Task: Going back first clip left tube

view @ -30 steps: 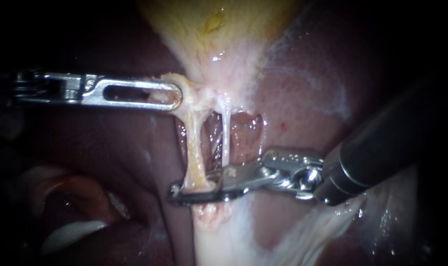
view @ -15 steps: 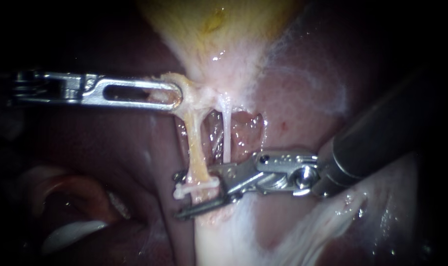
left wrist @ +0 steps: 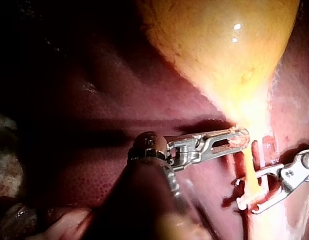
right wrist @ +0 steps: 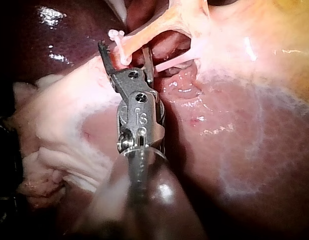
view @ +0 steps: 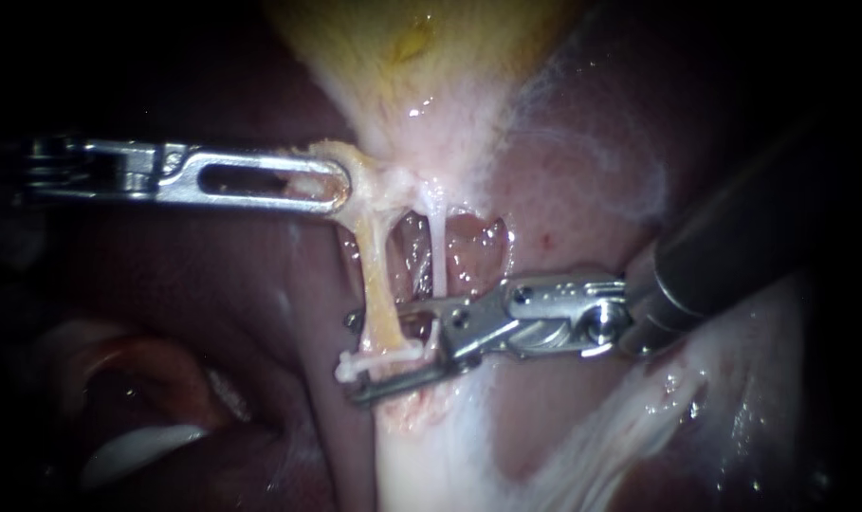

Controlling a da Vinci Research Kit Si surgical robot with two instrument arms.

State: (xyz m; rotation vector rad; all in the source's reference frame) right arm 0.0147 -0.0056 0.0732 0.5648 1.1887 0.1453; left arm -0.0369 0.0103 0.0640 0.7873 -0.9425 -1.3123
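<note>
The yellowish left tube [view: 381, 289] runs down from the gallbladder [view: 421, 85], with a thin white right tube [view: 438, 256] beside it. A white clip [view: 385, 360] sits across the left tube's lower end. My right instrument [view: 355, 357] has its jaws open, one above and one below the clip, still straddling the tube. The right wrist view shows those open jaws [right wrist: 125, 52] just behind the clip [right wrist: 119, 46]. My left instrument [view: 334, 185] is shut on the tissue at the gallbladder's neck, pulling it leftward. The left wrist view shows its jaws [left wrist: 238, 136] there too.
Dark red liver [view: 582, 180] surrounds the tubes on both sides. Pale white tissue [view: 468, 455] spreads below the clip and under the right instrument's shaft [view: 734, 256]. Folded pinkish tissue [view: 146, 379] lies at the lower left.
My right instrument's jaws went from shut around the left tube to open, leaving the white clip on it. They then slid slightly right and up. The left instrument has held still.
</note>
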